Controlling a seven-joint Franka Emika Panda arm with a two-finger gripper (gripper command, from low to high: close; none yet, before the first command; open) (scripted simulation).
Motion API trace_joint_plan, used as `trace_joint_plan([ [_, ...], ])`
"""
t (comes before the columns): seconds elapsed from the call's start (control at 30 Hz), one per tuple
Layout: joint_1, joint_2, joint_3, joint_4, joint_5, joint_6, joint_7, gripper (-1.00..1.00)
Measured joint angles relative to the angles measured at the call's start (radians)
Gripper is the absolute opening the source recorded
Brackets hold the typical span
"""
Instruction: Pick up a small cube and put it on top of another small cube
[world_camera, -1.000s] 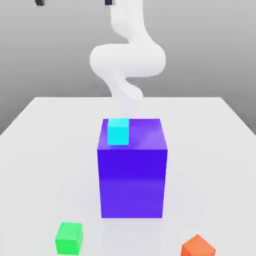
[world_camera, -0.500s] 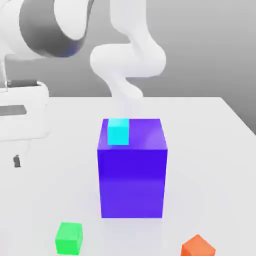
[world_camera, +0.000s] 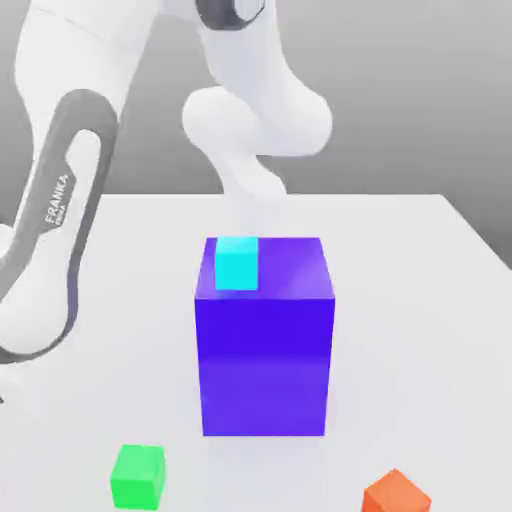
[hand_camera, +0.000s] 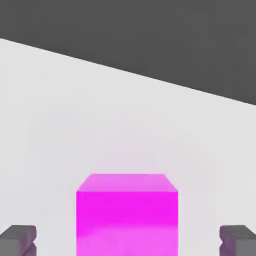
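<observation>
Magenta cube (hand_camera: 127, 212) between fingers (hand_camera: 17, 239), gaps both sides.

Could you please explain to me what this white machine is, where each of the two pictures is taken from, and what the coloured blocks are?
The white machine is a robot arm in a computer simulation. The exterior view comes from a camera standing off the arm and looking across a white table. On the table stands a large blue block with a small cyan cube resting on its top. Nearer the camera lie a small green cube and an orange cube.

The hand view comes from a camera on the arm's hand. It looks at a magenta cube on the table, with the two grey fingers standing on either side of it, apart from its faces. Nothing is held yet; the job is to stack one small cube on another.
</observation>
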Motion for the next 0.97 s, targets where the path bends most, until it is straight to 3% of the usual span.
trace_joint_plan([
  [0.2, 0.001, -0.001, -0.001, 0.000, 0.000, -0.003, -0.001, -1.00],
  [0.33, 0.057, -0.125, -0.064, -0.041, -0.069, -0.086, 0.053, -1.00],
  [0.67, 0.372, -0.454, -0.072, -0.351, -0.285, -0.060, 0.437, -1.00],
  [0.83, 0.357, -0.348, 0.000, -0.374, -0.195, 0.065, 0.399, -1.00],
  [0.87, 0.347, -0.325, 0.014, -0.372, -0.176, 0.085, 0.386, 1.00],
  [0.97, 0.347, -0.325, 0.014, -0.372, -0.176, 0.085, 0.386, 1.00],
])
